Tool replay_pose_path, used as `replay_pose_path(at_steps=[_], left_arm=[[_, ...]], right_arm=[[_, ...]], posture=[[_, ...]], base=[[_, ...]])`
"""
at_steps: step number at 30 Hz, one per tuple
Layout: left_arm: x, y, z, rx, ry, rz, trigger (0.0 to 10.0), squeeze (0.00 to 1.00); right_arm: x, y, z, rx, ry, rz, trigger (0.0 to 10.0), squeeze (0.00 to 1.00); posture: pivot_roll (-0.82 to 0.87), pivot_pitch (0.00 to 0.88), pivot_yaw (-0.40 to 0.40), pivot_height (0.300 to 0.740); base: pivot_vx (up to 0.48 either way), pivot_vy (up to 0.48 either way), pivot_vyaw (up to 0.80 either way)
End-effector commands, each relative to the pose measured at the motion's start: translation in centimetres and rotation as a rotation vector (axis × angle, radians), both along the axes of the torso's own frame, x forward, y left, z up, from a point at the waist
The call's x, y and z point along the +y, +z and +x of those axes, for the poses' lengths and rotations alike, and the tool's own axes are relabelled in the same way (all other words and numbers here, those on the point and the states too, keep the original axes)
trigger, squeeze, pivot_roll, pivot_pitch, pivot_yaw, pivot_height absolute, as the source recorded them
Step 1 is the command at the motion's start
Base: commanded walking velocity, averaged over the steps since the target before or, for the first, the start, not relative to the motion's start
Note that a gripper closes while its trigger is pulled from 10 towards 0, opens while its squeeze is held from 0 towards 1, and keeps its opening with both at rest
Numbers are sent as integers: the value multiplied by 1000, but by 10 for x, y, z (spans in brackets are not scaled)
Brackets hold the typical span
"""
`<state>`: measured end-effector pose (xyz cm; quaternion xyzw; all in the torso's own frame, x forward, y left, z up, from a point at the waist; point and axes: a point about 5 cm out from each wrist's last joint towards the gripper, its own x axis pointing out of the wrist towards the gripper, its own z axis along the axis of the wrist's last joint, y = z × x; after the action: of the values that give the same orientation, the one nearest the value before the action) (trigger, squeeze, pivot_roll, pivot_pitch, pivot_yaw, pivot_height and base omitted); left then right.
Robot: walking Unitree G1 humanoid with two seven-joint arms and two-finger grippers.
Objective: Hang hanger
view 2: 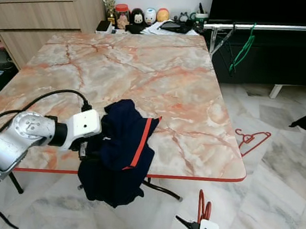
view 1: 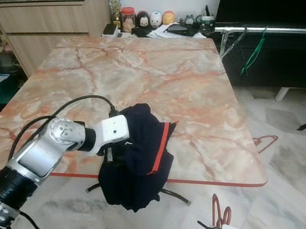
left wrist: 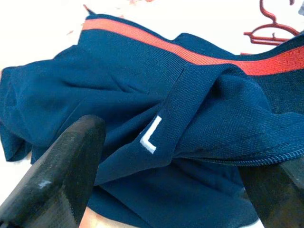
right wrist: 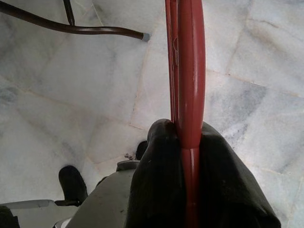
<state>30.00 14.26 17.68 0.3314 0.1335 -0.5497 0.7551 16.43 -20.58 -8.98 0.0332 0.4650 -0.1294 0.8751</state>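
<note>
A navy garment (view 1: 140,157) with a red stripe is held up by my left gripper above the marble table's front edge (view 1: 206,181). My left gripper (left wrist: 175,161) reaches into it from the left. Its black fingers (left wrist: 61,180) stand apart, with folds of the cloth between them. Low at the right, over the floor, my right gripper (right wrist: 187,133) is shut on a red hanger (view 1: 218,209), whose bar runs up between the fingertips. A metal rail (view 1: 277,30) crosses the far right beyond the table, with a green hanger (view 1: 254,51) on it.
A second red hanger (view 2: 251,138) lies on the tiled floor right of the table. The table's dark metal legs (view 1: 174,196) stand under the front edge. A wooden sideboard (view 1: 48,19) is at the far left, and small figurines and clutter (view 1: 152,21) sit beyond the table's far edge.
</note>
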Motion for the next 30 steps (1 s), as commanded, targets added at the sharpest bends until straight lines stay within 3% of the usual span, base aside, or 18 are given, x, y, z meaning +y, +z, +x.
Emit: replay_pose_path(at_steps=[1, 2, 6, 7, 8, 10, 14, 17, 23, 24, 25, 27, 29, 30], left_arm=[[-4, 8, -3, -2, -76, 13, 10000, 0], [-6, 13, -4, 17, -93, -23, 10000, 0], [-13, 23, 5, -54, -63, -118, 10000, 0], [-15, 33, 28, -185, 103, -181, 10000, 0], [-13, 37, 37, -223, 188, -193, 10000, 0], [-8, 40, 45, -255, 244, -156, 10000, 0], [-1, 31, 41, -256, 181, 7, 10000, 0], [-2, 20, 8, -51, -87, 42, 10000, 0], [-3, 23, -4, 91, -127, -103, 10000, 0], [-3, 23, -4, 91, -127, -103, 10000, 0], [-3, 25, 0, 79, -97, -164, 10000, 0], [-3, 25, 0, 79, -97, -164, 10000, 0], [1, 38, 32, -90, 204, -406, 10000, 0], [1, 38, 32, -90, 204, -406, 10000, 0]], right_arm=[[2, -2, -2, 12, -6, 8, 10000, 0], [2, -2, -3, 11, -14, 9, 10000, 0], [2, -2, -3, 11, -15, 8, 10000, 0], [2, -2, -3, 11, -15, 8, 10000, 0], [2, -2, -3, 11, -15, 8, 10000, 0], [2, -2, -3, 11, -15, 8, 10000, 0], [2, -2, -3, 12, -15, 7, 10000, 0], [3, -2, -3, 11, -15, 8, 10000, 0], [3, -2, -2, 9, -17, 11, 10000, 0], [3, -2, -2, 9, -17, 11, 10000, 0], [3, -2, -2, 8, -18, 12, 10000, 0], [3, -2, -2, 8, -18, 12, 10000, 0], [2, -1, -2, 5, -22, 13, 10000, 0], [2, -1, -2, 5, -22, 13, 10000, 0]], posture=[[-124, 0, 85, 740], [-125, 0, 85, 740], [-124, 0, 84, 740], [-124, 0, 84, 740], [-124, 0, 84, 740], [-125, 0, 85, 740], [-120, 0, 86, 740], [-119, 0, 88, 740], [-118, 0, 88, 740], [-118, 0, 88, 740], [-117, 0, 88, 740], [-117, 0, 88, 740], [-124, 0, 91, 740], [-124, 0, 91, 740]], base=[[0, 0, 0], [0, 0, 0], [0, 0, 0], [0, 0, 0], [0, 0, 0], [0, 0, 0], [0, 0, 0], [0, 0, 0], [0, 0, 0], [0, 0, 0], [0, 0, 0], [0, 0, 0], [0, 0, 0], [0, 0, 0]])
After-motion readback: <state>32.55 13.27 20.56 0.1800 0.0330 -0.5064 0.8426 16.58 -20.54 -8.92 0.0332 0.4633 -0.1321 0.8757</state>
